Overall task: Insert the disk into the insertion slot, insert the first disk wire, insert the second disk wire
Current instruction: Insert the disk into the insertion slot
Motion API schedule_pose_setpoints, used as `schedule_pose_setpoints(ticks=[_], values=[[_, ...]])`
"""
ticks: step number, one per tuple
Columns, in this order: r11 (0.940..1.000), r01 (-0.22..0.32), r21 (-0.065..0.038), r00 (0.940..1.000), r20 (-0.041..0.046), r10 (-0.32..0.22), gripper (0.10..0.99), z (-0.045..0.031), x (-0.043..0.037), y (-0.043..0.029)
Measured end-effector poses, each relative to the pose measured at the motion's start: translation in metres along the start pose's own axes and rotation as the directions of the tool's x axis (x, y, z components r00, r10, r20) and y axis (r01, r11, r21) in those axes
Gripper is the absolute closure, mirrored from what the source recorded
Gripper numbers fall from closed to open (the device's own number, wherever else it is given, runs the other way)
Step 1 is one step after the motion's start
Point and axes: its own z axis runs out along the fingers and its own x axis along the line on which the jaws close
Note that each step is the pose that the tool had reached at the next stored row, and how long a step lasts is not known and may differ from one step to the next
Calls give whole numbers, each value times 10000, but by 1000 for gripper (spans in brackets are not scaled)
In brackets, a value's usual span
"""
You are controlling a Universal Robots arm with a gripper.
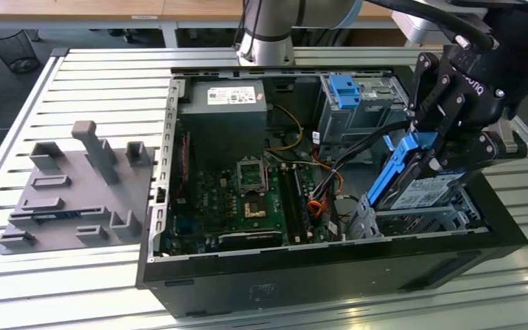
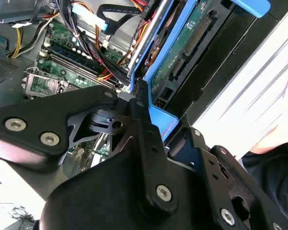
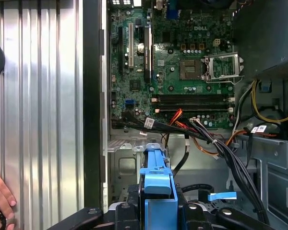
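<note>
My gripper [image 1: 440, 141] is shut on the disk [image 1: 422, 184], a silver drive with a white-and-blue label in a bright blue carrier. The disk hangs steeply tilted, its lower end just over the insertion slot [image 1: 420, 218], the low silver perforated cage at the case's front corner on the exterior view's right. In the second wrist view the black fingers [image 2: 145, 125] clamp the blue carrier of the disk [image 2: 192, 45], whose green circuit board shows. In the first wrist view the disk [image 3: 156, 179] stands edge-on above the insertion slot [image 3: 127, 165]. Loose disk wires [image 3: 223, 151] run beside it.
The open black computer case [image 1: 337, 265] holds a motherboard [image 1: 245, 196], a power supply [image 1: 223, 117] and a taller grey cage with a blue clip [image 1: 356, 103]. A grey fixture plate [image 1: 71, 196] lies at the exterior view's left. A person's hand [image 3: 0, 196] rests on the slatted table.
</note>
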Motion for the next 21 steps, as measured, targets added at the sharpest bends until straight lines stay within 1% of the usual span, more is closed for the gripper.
schedule_pose_setpoints(ticks=[10,21], values=[[10000,0,0,10000,1,0,722,63,0,-1],[10000,0,0,10000,0,0,722,109,0,-2]])
